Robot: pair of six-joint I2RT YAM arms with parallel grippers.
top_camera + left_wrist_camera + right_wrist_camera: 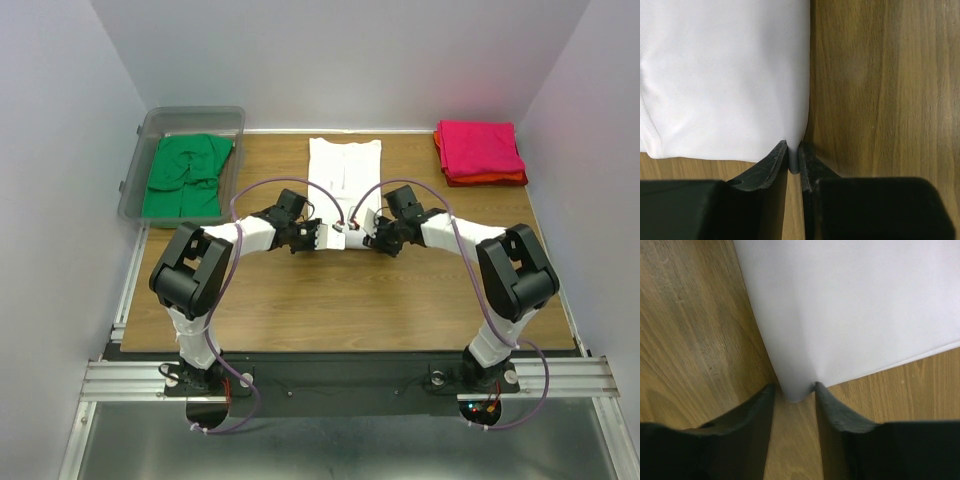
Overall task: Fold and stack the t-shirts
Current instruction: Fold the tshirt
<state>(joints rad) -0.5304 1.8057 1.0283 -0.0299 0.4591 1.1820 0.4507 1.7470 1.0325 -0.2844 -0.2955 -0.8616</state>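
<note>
A white t-shirt point(344, 170) lies folded into a long strip at the middle of the table, its near end towards the arms. My left gripper point(328, 237) is at the near left corner of it. In the left wrist view the left gripper point(794, 150) is shut on that corner of the white t-shirt point(725, 75), with a thin fold of cloth pinched between the jaws. My right gripper point(358, 236) is at the near right corner. There the right gripper point(794, 389) is open at the rounded corner of the white t-shirt point(850, 305), which reaches only the tips of the jaws.
A clear grey bin point(135, 170) at the back left holds a green t-shirt point(185, 175). At the back right a folded magenta pink t-shirt point(478, 145) lies on a red-orange one point(490, 180). Walls close in the table on the left, back and right.
</note>
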